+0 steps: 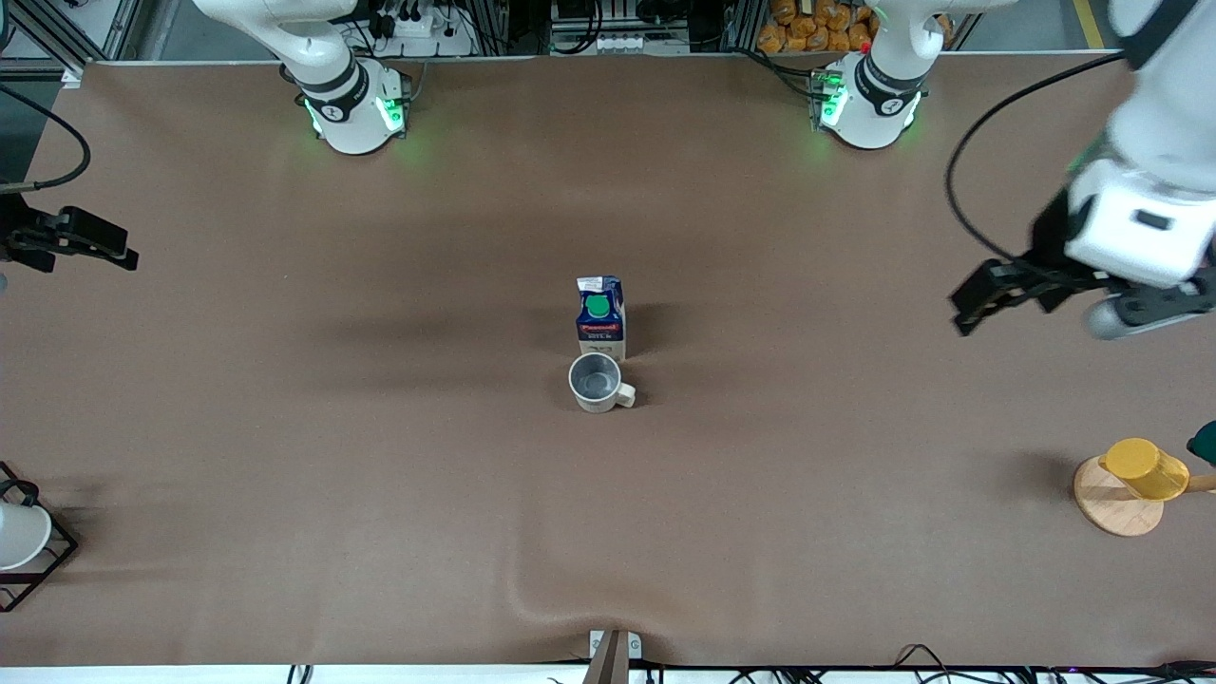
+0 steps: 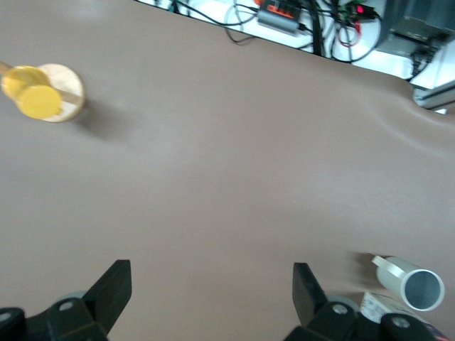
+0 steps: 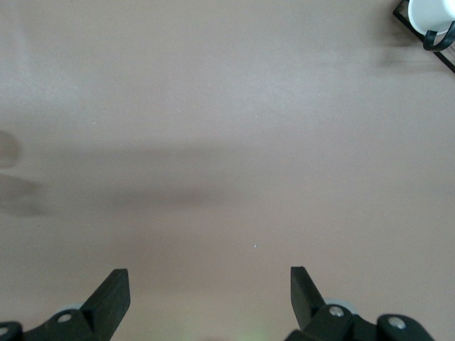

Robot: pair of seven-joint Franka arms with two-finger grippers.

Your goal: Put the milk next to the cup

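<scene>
The milk (image 1: pixel 600 318), a dark blue carton with a green cap, stands upright mid-table. The cup (image 1: pixel 598 382), an off-white mug with a grey inside, sits right beside it, nearer to the front camera, its handle toward the left arm's end. My left gripper (image 1: pixel 961 309) hangs open and empty over bare table toward the left arm's end, well apart from both. Its wrist view shows the spread fingers (image 2: pixel 212 273), the cup (image 2: pixel 416 284) and a white sliver of the milk (image 2: pixel 375 304). My right gripper (image 1: pixel 128 255) waits open and empty at the right arm's end (image 3: pixel 210 280).
A yellow cup (image 1: pixel 1145 467) lies on a round wooden stand (image 1: pixel 1116 508) at the left arm's end, also seen from the left wrist (image 2: pixel 32 96). A black wire rack (image 1: pixel 38 570) with a white cup (image 3: pixel 434 18) sits at the right arm's end. The table cover wrinkles (image 1: pixel 532 598) near the front edge.
</scene>
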